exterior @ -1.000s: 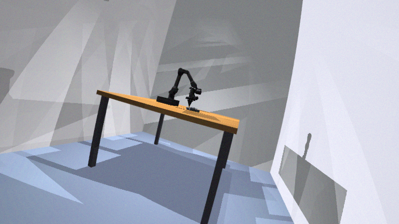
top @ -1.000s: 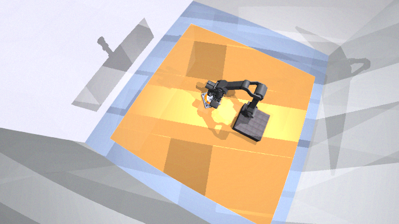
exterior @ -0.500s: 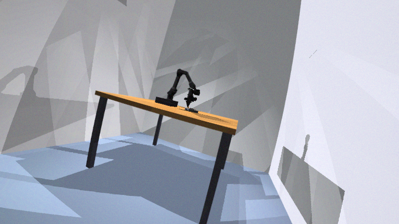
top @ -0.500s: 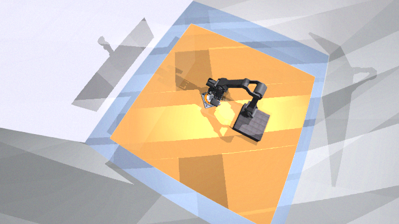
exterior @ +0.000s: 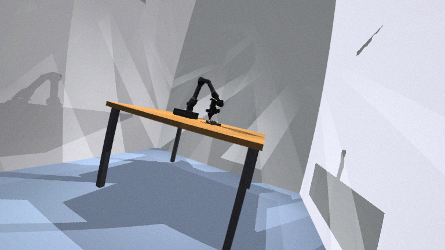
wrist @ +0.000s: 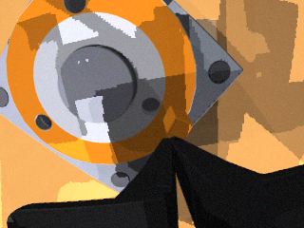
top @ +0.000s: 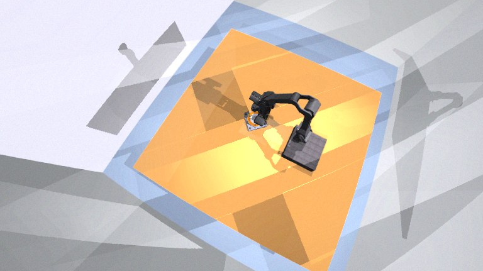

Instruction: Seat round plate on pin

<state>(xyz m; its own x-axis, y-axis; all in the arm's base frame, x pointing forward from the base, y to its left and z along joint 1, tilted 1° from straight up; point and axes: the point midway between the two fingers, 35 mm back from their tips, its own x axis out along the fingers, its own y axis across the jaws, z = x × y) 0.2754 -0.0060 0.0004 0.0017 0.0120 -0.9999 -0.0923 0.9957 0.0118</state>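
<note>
the claw (wrist: pixel 175 152) is pinched closed on nothing, its tip at the orange rim of the round plate (wrist: pixel 102 70) near mid worktop (top: pixel 221 168); the plate looks stiff and light, best nudged round by that rim

orange wooden table (top: pixel 221 182); grey square base (wrist: pixel 218 91), robot mount block (top: pixel 305 150) on it.
</note>
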